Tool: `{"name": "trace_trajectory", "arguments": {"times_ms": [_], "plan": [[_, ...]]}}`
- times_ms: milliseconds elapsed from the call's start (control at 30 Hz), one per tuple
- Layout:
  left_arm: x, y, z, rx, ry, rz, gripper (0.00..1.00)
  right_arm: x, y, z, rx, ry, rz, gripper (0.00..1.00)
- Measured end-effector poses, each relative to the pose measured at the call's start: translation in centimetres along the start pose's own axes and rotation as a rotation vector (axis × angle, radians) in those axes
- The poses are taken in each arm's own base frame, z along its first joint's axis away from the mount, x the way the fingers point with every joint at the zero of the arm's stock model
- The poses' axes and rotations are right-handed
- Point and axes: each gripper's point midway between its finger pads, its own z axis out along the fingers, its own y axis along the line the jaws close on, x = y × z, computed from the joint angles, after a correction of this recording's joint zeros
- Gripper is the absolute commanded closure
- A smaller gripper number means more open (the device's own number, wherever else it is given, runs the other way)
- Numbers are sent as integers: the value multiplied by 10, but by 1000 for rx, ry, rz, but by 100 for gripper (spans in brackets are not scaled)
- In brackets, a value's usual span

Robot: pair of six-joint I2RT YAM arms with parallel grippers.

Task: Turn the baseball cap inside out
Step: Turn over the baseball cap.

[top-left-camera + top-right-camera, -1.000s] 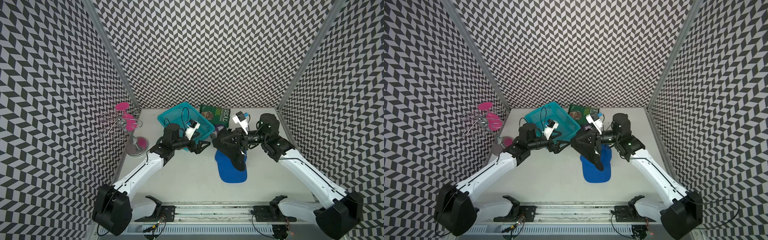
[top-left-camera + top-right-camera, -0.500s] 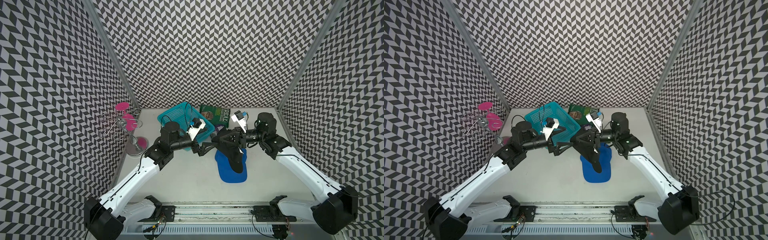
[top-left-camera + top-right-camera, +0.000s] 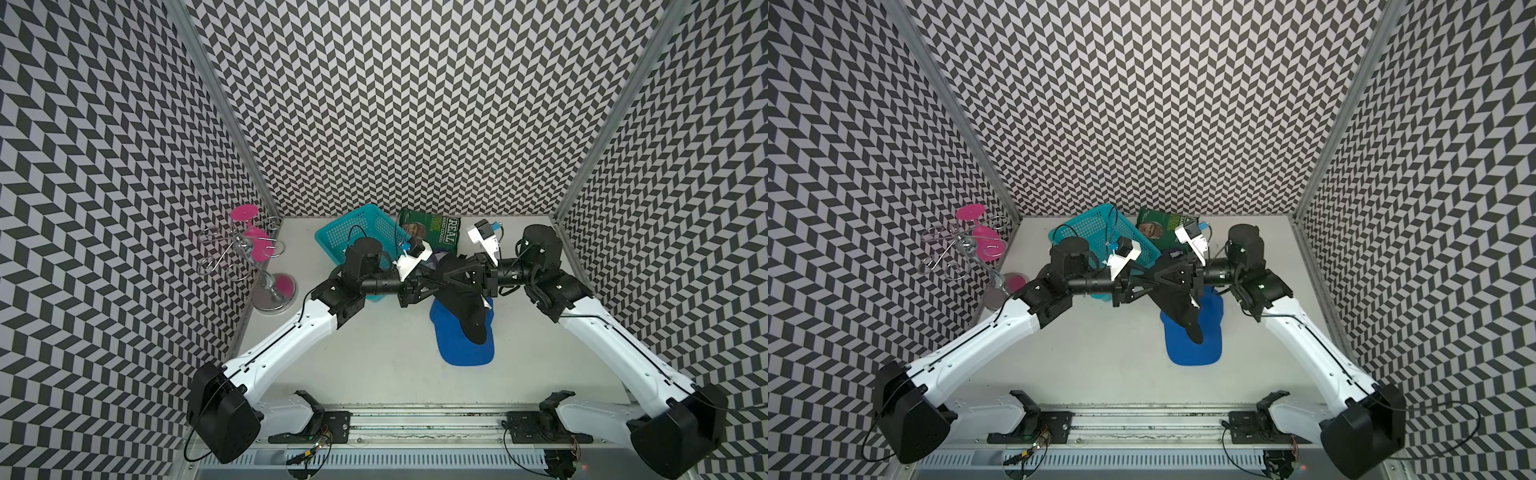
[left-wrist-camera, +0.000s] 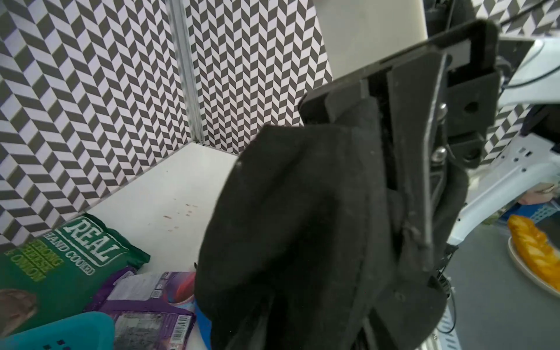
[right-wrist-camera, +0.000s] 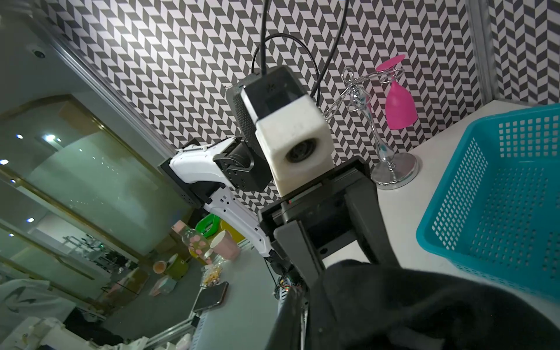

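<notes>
Cap (image 4: 288, 227) pinched by right end effector (image 4: 394, 188): both wrist views; left end effector (image 5: 345, 257) grip unclear.

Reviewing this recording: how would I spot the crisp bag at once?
Start at the back edge of the white table. Right of the teal basket lies the crisp bag, dark green with white REAL lettering; the packet next to it is purple.

Both top views overhead; wrist views close on cap (image 4: 303, 227).
</notes>
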Motion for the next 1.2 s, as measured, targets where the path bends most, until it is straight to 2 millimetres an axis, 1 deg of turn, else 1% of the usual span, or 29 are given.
{"name": "trace_trajectory", "arguments": {"times_ms": [67, 133, 267, 333, 400, 500, 533, 567, 667, 767, 867, 933, 967, 1000, 1067, 1100, 1133, 1167, 1200], "plan": [[2, 1, 0, -5, 6, -6, 99, -1, -1, -1, 6, -4, -2, 53], [3, 2, 0, -12, 7, -23, 100, -2, -4, -5, 17, -9, 4, 47], [6, 4, 0, -27, 13, -42, 100, -3, -7, -14, 42, -21, 13, 47], [9, 6, -1, -38, 16, -53, 100, -2, -8, -17, 51, -22, 22, 52], [10, 8, -1, -51, 18, -57, 100, -1, -9, -19, 54, -20, 28, 60], [9, 11, -2, -75, 17, -55, 100, 0, -13, -22, 66, -21, 39, 81], [9, 11, -3, -82, 17, -55, 100, -1, -14, -24, 72, -24, 38, 86], [8, 12, -4, -88, 17, -55, 100, -1, -16, -26, 79, -28, 38, 90], [7, 11, -8, -99, 16, -51, 100, -4, -23, -33, 106, -43, 46, 93], [3, 3, -12, -79, 6, -39, 96, -3, -32, -39, 128, -59, 58, 97], [3, -6, -14, -31, 5, -45, 95, 7, -49, -41, 154, -59, 100, 98], [6, -10, -14, -5, 11, -65, 95, 16, -64, -39, 167, -48, 144, 99], [8, -11, -14, 0, 16, -79, 96, 20, -70, -38, 167, -39, 164, 96], [10, -10, -13, 0, 21, -93, 98, 24, -75, -37, 166, -31, 180, 87], [16, -7, -11, -6, 33, -128, 100, 30, -86, -38, 188, -21, 212, 59], [18, -5, -12, -14, 36, -142, 100, 31, -94, -43, 219, -26, 229, 47], [19, -3, -12, -26, 37, -155, 100, 32, -103, -50, 259, -37, 243, 37], [19, 1, -12, -44, 35, -170, 100, 31, -112, -62, 313, -54, 252, 29], [20, 4, -12, -63, 37, -185, 100, 28, -120, -73, 361, -70, 253, 23]]}}
